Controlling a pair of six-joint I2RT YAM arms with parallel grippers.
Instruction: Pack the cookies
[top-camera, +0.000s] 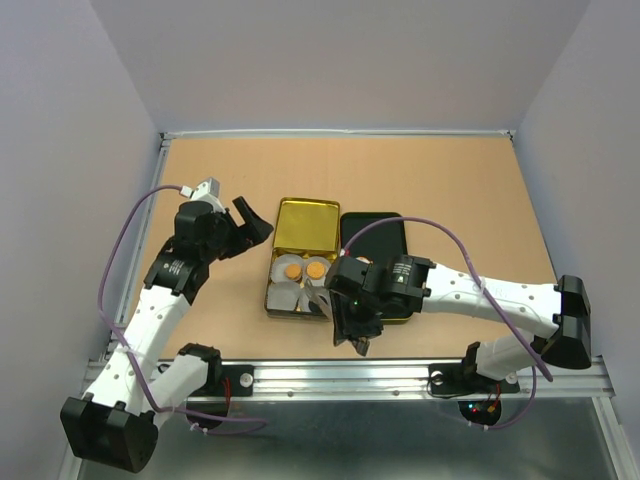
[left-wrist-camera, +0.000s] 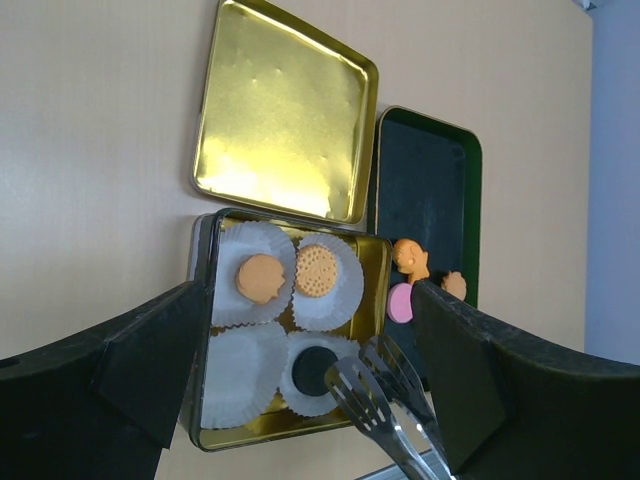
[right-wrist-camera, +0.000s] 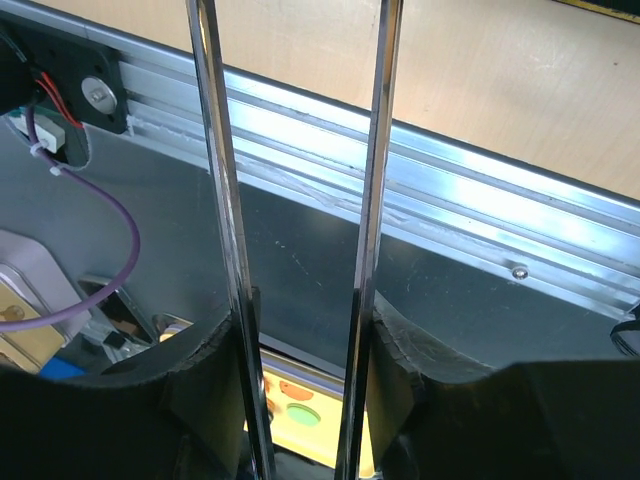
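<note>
A gold tin (left-wrist-camera: 290, 217) holds several white paper cups. Three cookies lie in those cups: an orange round one (left-wrist-camera: 261, 277), a dotted tan one (left-wrist-camera: 318, 270) and a dark one (left-wrist-camera: 313, 370). A pink cookie (left-wrist-camera: 400, 302) and orange fish-shaped cookies (left-wrist-camera: 410, 258) rest on the black tray (left-wrist-camera: 430, 170). My right gripper (right-wrist-camera: 305, 340) holds metal tongs (right-wrist-camera: 225, 200). The tong tips (left-wrist-camera: 385, 395) stand apart beside the dark cookie, with nothing between them. My left gripper (left-wrist-camera: 312, 300) hangs open above the tin, left of it in the top view (top-camera: 250, 225).
The tin's gold lid (left-wrist-camera: 285, 110) lies open-side up behind the tin. A metal rail (top-camera: 400, 375) runs along the table's near edge. White walls close in the back and both sides. A yellow card with coloured spots (right-wrist-camera: 300, 405) shows below the right fingers.
</note>
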